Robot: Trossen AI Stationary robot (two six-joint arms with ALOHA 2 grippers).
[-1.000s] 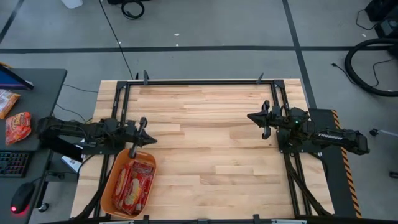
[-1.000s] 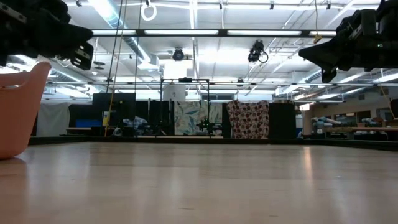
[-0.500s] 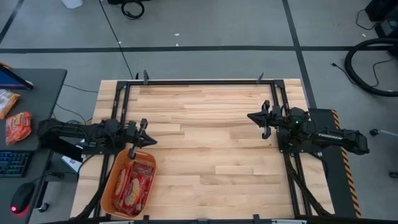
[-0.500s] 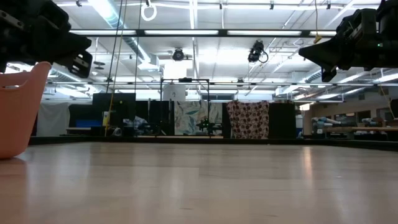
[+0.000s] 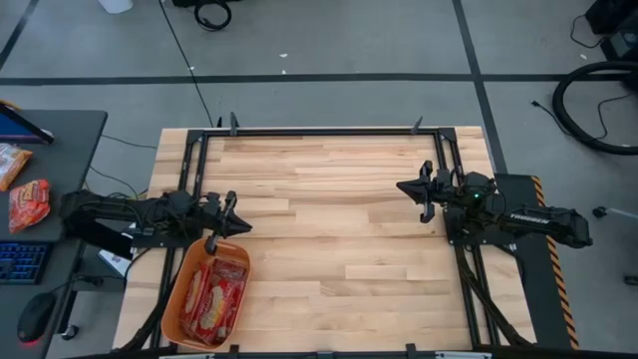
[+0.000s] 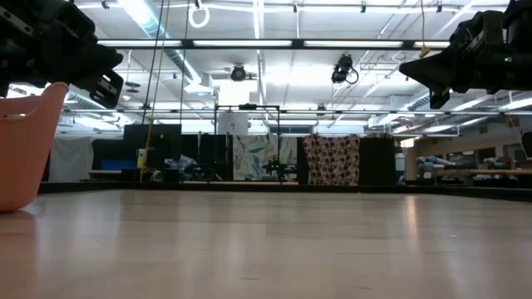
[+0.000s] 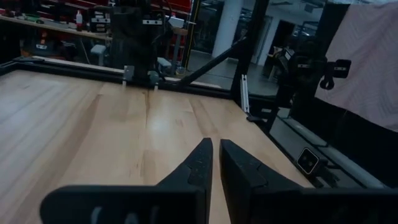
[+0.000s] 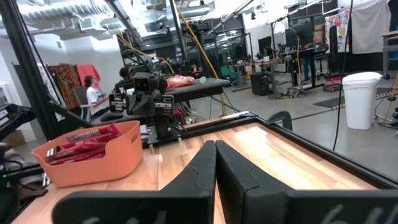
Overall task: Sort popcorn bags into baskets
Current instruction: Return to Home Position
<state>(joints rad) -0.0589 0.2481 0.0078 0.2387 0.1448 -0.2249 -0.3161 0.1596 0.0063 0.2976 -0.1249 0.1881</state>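
Furthest left, off the tabletop (image 5: 329,189), a grey desk (image 5: 70,130) carries an orange-red snack packet (image 5: 28,202) that is no part of the job.

Next comes the left gripper (image 5: 239,221), hanging above the far rim of the basket (image 5: 171,304). Its fingers (image 7: 196,165) stand narrow, almost touching, with nothing between them. Over the last second this arm has sunk only a little, and in the low view it shows slightly closer to the basket's lip. The move is small and looks nearly finished.

The basket sits on the near left corner of the tabletop, and the popcorn bags (image 5: 214,294) lie stacked flat inside it. No bag shows anywhere on the bare wood.

At the right edge the right gripper (image 5: 407,187) is raised and points inward. Its fingers (image 8: 199,165) are pressed together and empty, and it has not shifted in that second.

With every visible bag in the basket and both arms pulled back, the sorting seems done. All that appears left is for the left arm to settle into rest.
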